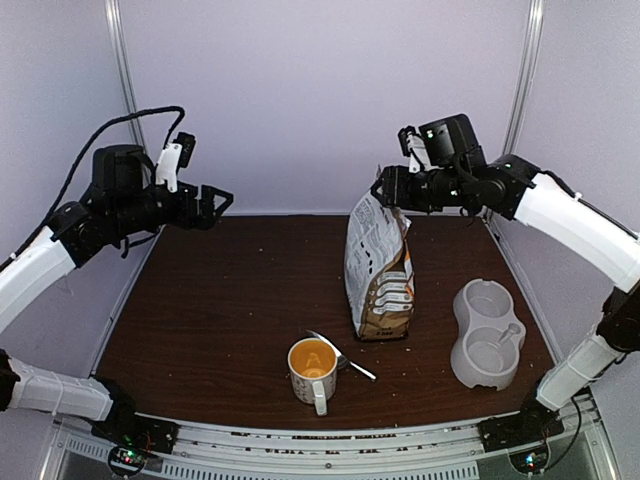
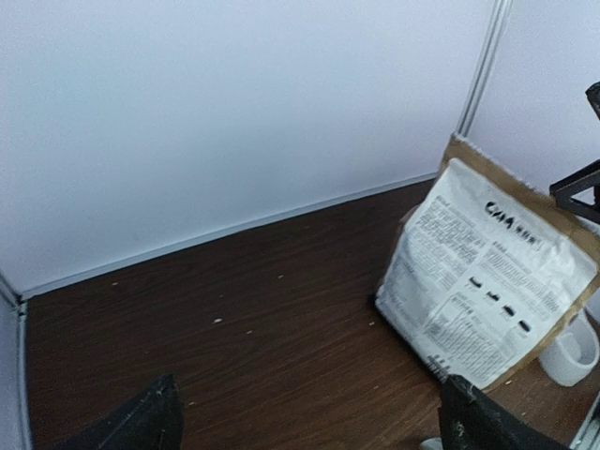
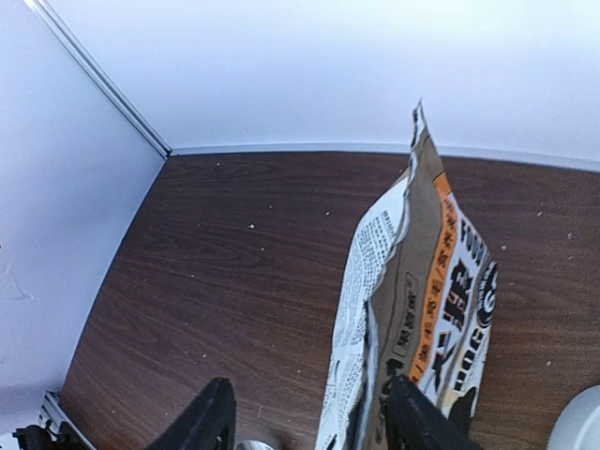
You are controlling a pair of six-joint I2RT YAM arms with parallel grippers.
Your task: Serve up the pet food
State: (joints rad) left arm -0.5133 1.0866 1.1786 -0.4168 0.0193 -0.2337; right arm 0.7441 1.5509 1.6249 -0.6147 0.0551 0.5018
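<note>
The pet food bag (image 1: 380,275) stands upright in the middle of the brown table (image 1: 200,320), white, tan and orange with black print. The pet food itself is hidden inside it. My right gripper (image 1: 387,190) hovers at the bag's torn top. In the right wrist view the bag (image 3: 422,309) rises between the spread fingers (image 3: 208,419) of this gripper (image 3: 314,427); neither finger presses it, so the gripper is open. My left gripper (image 1: 215,203) hangs high at the left, open and empty (image 2: 309,433), looking at the bag's white printed side (image 2: 487,281).
A white mug (image 1: 312,370) with an orange inside stands near the front edge, a metal spoon (image 1: 345,357) beside it. A grey double bowl (image 1: 487,335) sits at the right, a pale utensil in its near cup. Pale crumbs dot the table. White walls enclose three sides.
</note>
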